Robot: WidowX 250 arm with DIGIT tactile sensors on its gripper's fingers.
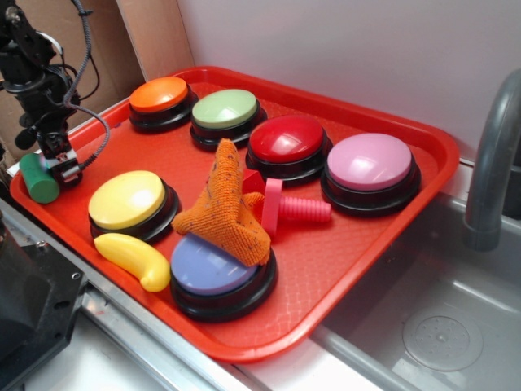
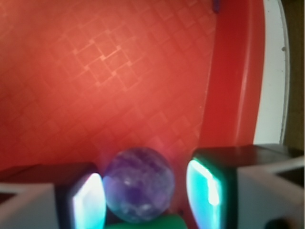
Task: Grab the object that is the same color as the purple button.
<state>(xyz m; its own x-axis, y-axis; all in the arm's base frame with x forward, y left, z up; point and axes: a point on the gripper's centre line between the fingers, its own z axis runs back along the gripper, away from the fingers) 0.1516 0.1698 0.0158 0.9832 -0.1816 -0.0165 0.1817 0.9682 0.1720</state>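
wrist: purple ball [image 2: 138, 185] between gripper [image 2: 145, 193] fingers, small gaps, unclamped | exterior: ball hidden; gripper [image 1: 63, 167] tray's [image 1: 358, 269] 9 o'clock

Six dome buttons [image 1: 284, 145], one orange cloth [image 1: 224, 205], one yellow banana [image 1: 133, 259], one green cylinder block [image 1: 37, 178], one pink screw toy [image 1: 291, 208], one purple marble [image 2: 138, 185], one red tray [image 1: 350, 236].

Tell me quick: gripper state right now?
Gripper: open around the purple marble, fingers on either side, not visibly clamped.
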